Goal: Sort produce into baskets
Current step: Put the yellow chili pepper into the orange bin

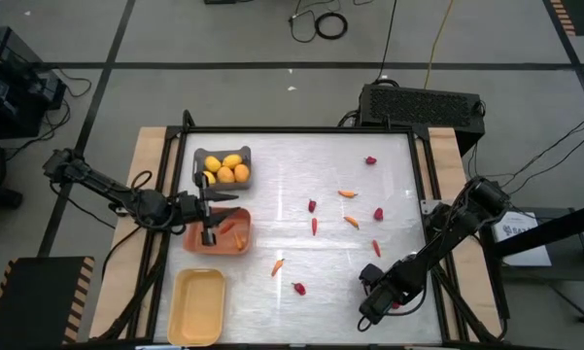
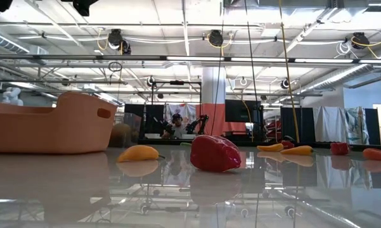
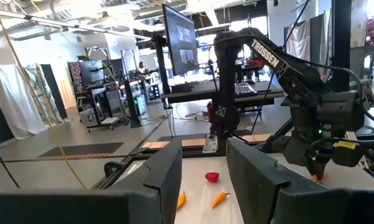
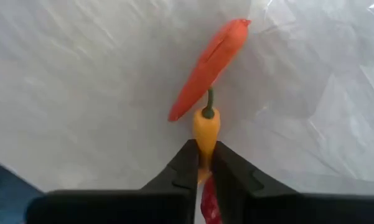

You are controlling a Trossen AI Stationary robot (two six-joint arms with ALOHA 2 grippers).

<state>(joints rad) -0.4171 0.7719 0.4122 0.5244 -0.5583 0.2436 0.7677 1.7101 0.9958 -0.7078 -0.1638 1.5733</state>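
One small orange pepper (image 4: 205,134), long axis in line with the fingers, clenched in right claw (image 4: 201,163) at frame bottom; orange basket (image 1: 238,243) lies out of frame.

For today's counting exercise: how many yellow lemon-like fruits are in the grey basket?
3, all clustered inside the grey basket at the table's back left: lemons. Others may hide beneath.

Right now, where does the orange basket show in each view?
High view: the orange basket is left of centre, between the grey basket and the yellow basket.
Low view: it stands large at the far left.
Left wrist view: not in it.
Right wrist view: not in it.
Shared landmark: the loose carrot lies beside it in the high and low views.
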